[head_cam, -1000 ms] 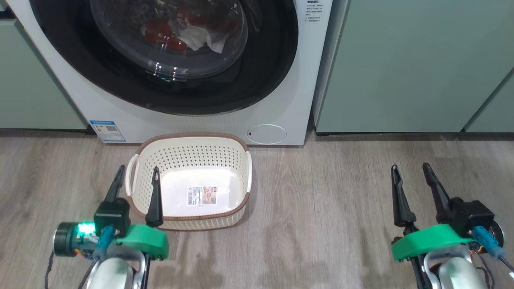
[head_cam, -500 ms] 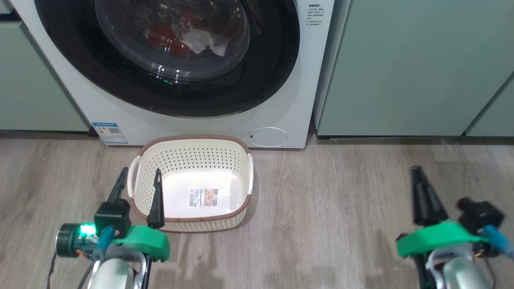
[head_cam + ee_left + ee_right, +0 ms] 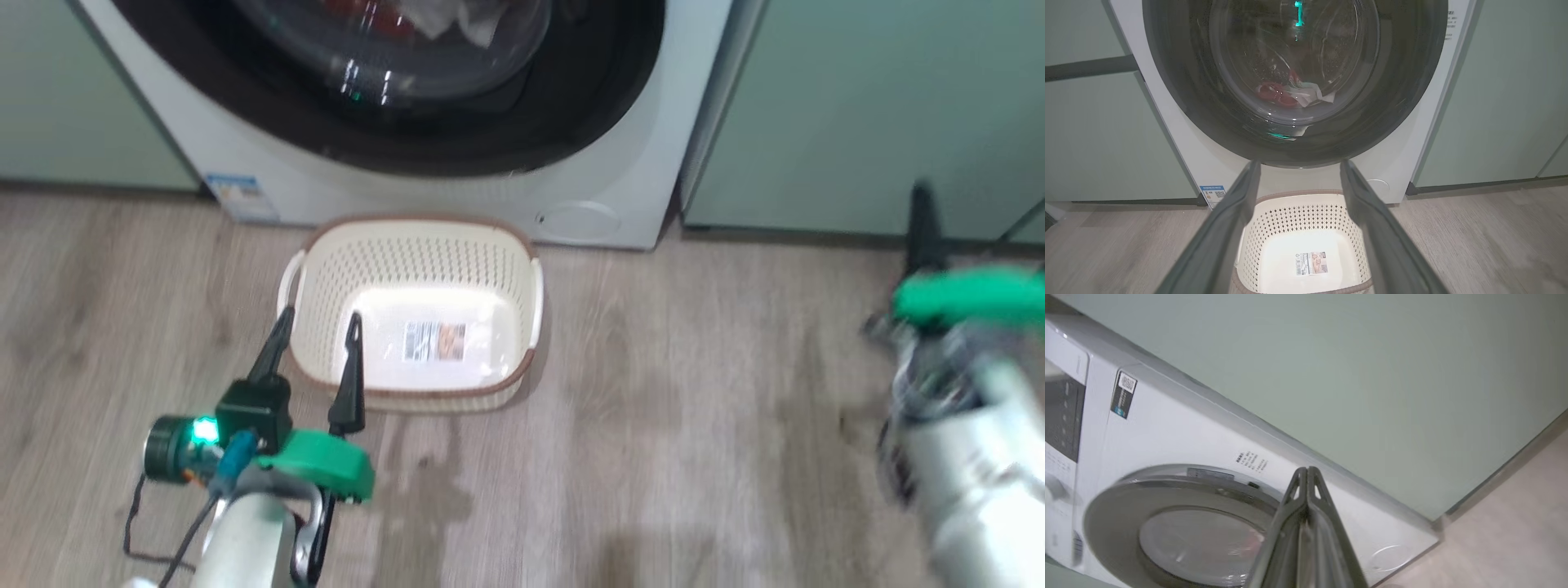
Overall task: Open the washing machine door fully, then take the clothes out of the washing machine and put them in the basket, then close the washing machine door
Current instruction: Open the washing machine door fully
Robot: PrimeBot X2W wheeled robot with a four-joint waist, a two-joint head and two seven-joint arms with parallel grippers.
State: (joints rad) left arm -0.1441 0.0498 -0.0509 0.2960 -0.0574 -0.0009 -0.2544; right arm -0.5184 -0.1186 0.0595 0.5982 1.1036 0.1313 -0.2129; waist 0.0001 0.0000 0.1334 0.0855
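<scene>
Washing machine door [image 3: 1294, 77] closed, clothes [image 3: 1286, 93] behind its glass.
The red and white clothes lie low in the drum, upper centre of the left wrist view. Just below the white washing machine [image 3: 637, 180], the cream basket [image 3: 408, 253] stands on the wood floor [image 3: 694, 408] (a label on its base). The left pincer [image 3: 320, 317], lower left, is spread above the basket's corner; the right pincer [image 3: 1306, 470] is pressed together.

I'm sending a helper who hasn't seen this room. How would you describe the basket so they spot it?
Find the white washing machine between pale green cabinets. On the wood floor just before it sits the basket: cream, perforated walls, brown rim, a label inside.
</scene>
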